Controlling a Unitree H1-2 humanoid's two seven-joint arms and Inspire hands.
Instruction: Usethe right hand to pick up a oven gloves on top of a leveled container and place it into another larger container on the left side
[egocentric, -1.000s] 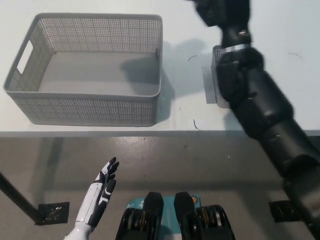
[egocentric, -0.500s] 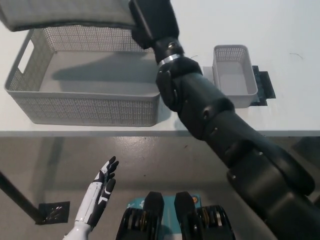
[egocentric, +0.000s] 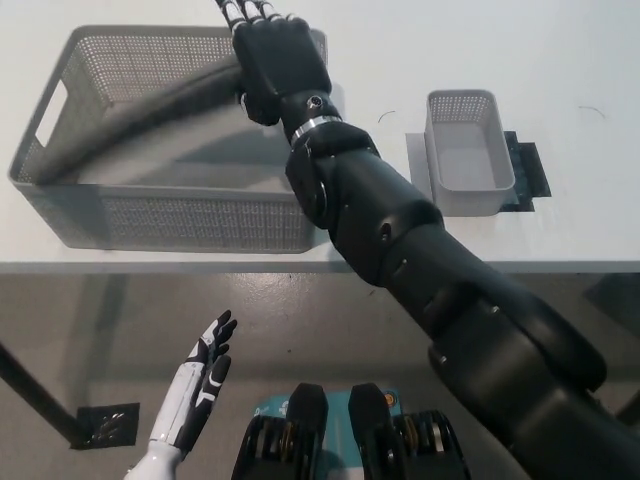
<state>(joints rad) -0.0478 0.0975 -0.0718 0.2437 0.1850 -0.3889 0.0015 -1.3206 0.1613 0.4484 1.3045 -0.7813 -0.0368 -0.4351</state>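
Note:
The grey oven glove (egocentric: 140, 115) shows as a blurred dark band slanting over the large grey mesh basket (egocentric: 60, 205) on the table's left. My black right hand (egocentric: 275, 55) hovers over the basket's back right corner, open, with its fingers stretched toward the far edge. The glove's upper end reaches up to the side of this hand; whether they touch is unclear. The small grey container (egocentric: 468, 150) on the right holds nothing. My white left hand (egocentric: 200, 385) rests open below the table edge at the lower left.
The small container stands on a dark flat pad (egocentric: 530, 168). The white table (egocentric: 580, 60) ends in a front edge across the middle of the picture. A dark floor plate (egocentric: 105, 425) lies at the lower left.
My right arm swung left from the small container to above the large basket. The glove, held high over the basket half a second ago, is falling towards it, and the hand has opened.

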